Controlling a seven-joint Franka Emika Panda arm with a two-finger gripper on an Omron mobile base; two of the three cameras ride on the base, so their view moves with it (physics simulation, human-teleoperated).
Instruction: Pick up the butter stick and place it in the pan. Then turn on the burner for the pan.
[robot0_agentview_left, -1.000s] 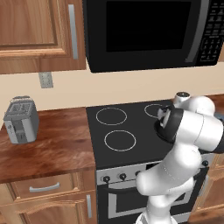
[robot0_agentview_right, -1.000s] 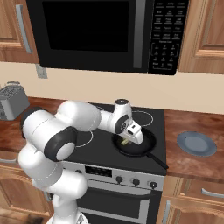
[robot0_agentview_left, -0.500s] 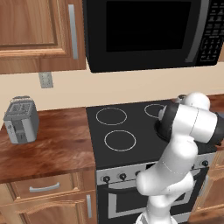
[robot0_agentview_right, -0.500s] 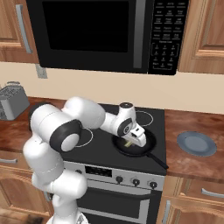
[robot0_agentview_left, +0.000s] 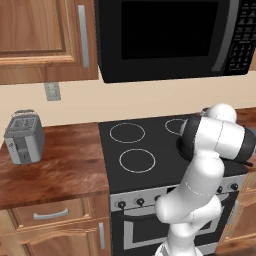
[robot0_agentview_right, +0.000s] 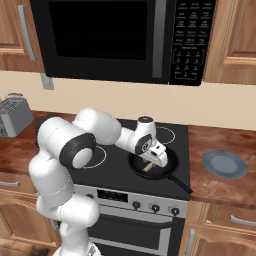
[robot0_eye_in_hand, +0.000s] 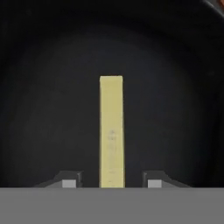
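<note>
Dropping lower over the pan (robot0_agentview_right: 152, 165) since a second ago, my claw (robot0_eye_in_hand: 111, 183) is sitting open, fingers clear of the butter stick (robot0_eye_in_hand: 111, 131), which is lying between them on the pan's black floor, pale yellow and narrow.

A home kitchen: a black stove (robot0_agentview_left: 150, 150) with ring burners sits under a black microwave (robot0_agentview_left: 170, 37), flanked by wooden cabinets (robot0_agentview_left: 45, 37); a toaster (robot0_agentview_left: 23, 136) stands left of the stove.

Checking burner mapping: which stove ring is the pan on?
The front right ring, under the pan. The other rings, like the front left ring, are bare.
</note>
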